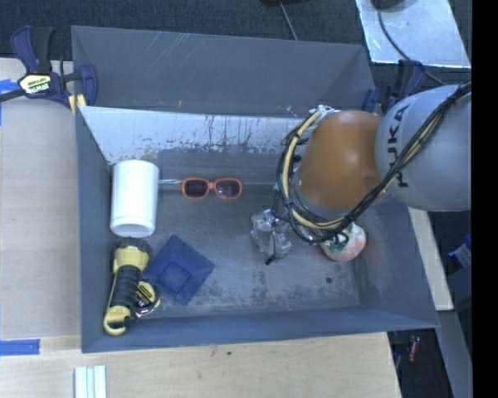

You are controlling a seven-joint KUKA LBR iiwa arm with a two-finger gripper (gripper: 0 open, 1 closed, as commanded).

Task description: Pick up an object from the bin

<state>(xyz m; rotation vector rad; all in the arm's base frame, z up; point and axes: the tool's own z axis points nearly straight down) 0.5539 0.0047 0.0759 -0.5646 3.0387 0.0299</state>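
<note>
Grey metal forms the bin (pixel 224 77), seen from above in the camera view, with the arm (pixel 427 152) reaching in from the right. An orange cover (pixel 336 164) sits on its wrist, ringed by looped cables (pixel 292 181). Below and left of the cover, the gripper (pixel 270 239) hangs low over bare floor just right of the bin's middle. Whether the claw is open or closed cannot be told from here, and I cannot tell if it grips anything.

The nearest thing is a pale pinkish ball (pixel 350 245), just right of the gripper and partly hidden under the cover and cables. Red sunglasses (pixel 211 188) lie near the back wall, up and left of the gripper. A white cylinder (pixel 134 197) lies on its side by the left wall. A blue square pad (pixel 178 269) lies flat in the front left, touching a yellow-and-black tool (pixel 126 290) in that corner.
</note>
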